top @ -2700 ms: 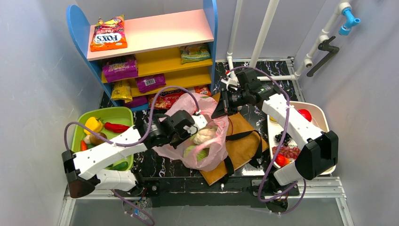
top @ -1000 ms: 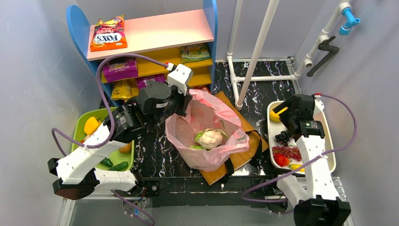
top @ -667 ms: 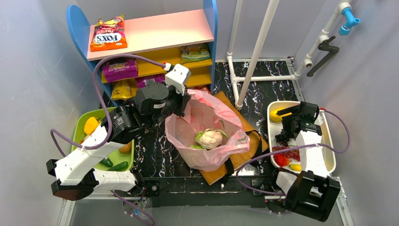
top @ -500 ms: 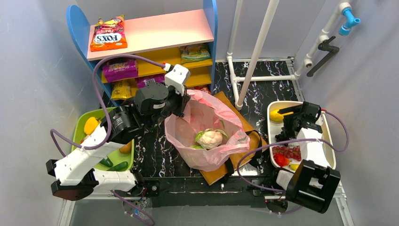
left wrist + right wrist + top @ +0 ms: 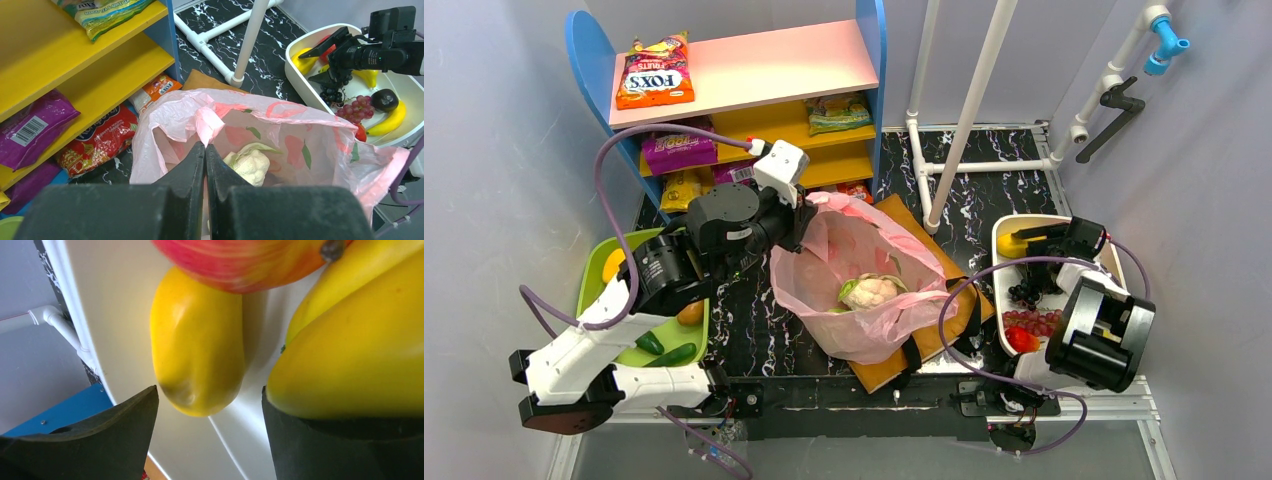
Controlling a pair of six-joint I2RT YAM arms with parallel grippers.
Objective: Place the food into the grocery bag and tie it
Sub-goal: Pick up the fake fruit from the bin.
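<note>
The pink grocery bag (image 5: 864,300) stands open on the table's middle, and a cauliflower (image 5: 871,292) lies inside it. My left gripper (image 5: 799,208) is shut on the bag's far-left rim (image 5: 207,122) and holds it up. My right gripper (image 5: 1030,240) is open, low over the white tray (image 5: 998,262). In the right wrist view the end of a yellow fruit (image 5: 197,345) sits between the fingertips (image 5: 135,415) with gaps on both sides. A banana (image 5: 360,350) presses by the right finger. A red apple (image 5: 240,260) lies beyond.
Dark grapes (image 5: 1024,292) and red grapes (image 5: 1029,320) lie in the tray. A brown paper bag (image 5: 939,270) lies under the pink one. The blue shelf (image 5: 869,60) holds snack packets (image 5: 679,150). A green basket (image 5: 659,245) of vegetables sits left. White pipes (image 5: 969,110) rise behind.
My right arm has folded down and brought its gripper onto the tray's far end, around the yellow fruit. My left gripper has lifted the bag's rim.
</note>
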